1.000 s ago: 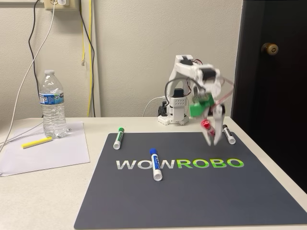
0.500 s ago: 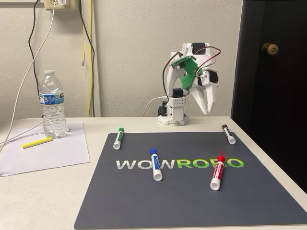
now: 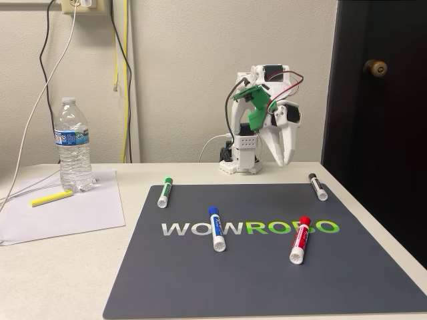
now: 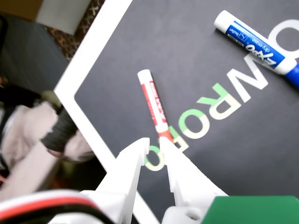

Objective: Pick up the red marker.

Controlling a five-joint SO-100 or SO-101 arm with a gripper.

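Surface point(image 3: 60, 273): pale top carrying everything; a sheet of paper point(image 3: 67, 207) lies at its 9 o'clock side in the fixed view.
Mat point(image 3: 267, 280): dark sheet with lettering, filling the middle and 3 o'clock part of the surface.
Arm point(image 3: 250, 127): folded up at 12 o'clock behind the mat, well apart from every marker.
Bottle point(image 3: 72, 143): upright at about 10 o'clock, standing on the paper's far edge.
Tool point(image 3: 285, 162): hangs in the air with its tips pointing down, empty; in the wrist view its fingers point(image 4: 133, 161) stand a little apart with a narrow gap, pinching nothing.
Red marker point(image 3: 299, 239): lies flat on the mat at about 4 o'clock of the mat's centre, cap toward the arm, over the end of the lettering; in the wrist view it runs from the tool's tips toward 11 o'clock.
Blue marker point(image 3: 216, 229): flat near the mat's centre, well apart from the red one.
Green marker point(image 3: 163, 192): flat at the mat's 10 o'clock corner.
Black marker point(image 3: 317, 187): flat at the mat's 2 o'clock corner.
Yellow pen point(image 3: 51, 198): on the paper, near the bottle.
Done: the marker was in the gripper earlier; it now lies free on the mat.
Left: by my judgement, all of it: reach down, close on the barrel, lift.
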